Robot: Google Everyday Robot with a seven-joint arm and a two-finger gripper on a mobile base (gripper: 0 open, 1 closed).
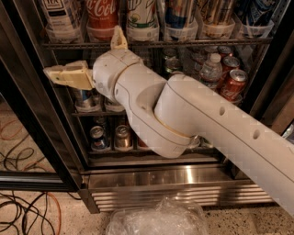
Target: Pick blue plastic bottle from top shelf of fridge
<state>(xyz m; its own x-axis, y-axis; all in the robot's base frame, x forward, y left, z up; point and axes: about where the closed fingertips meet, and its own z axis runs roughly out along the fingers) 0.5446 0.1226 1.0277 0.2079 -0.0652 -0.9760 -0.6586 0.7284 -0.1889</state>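
Observation:
Only the lower part of the blue plastic bottle [59,16] shows, with its white label and dark lettering. It stands at the far left of the top shelf [183,44] of the fridge [41,114], in a clear holder. My gripper [82,51] hangs just below and right of it, in front of the second rack. It is open and holds nothing: one cream finger [69,75] points left and the other finger [118,39] points up to the shelf edge. My big white arm hides the middle of the fridge.
A red Coca-Cola bottle [103,13] and other tall bottles stand to the right on the same shelf. A small water bottle [211,69] and red cans [234,82] sit lower right, more cans [98,137] below. Cables [18,206] and a clear plastic bag [156,220] lie on the floor.

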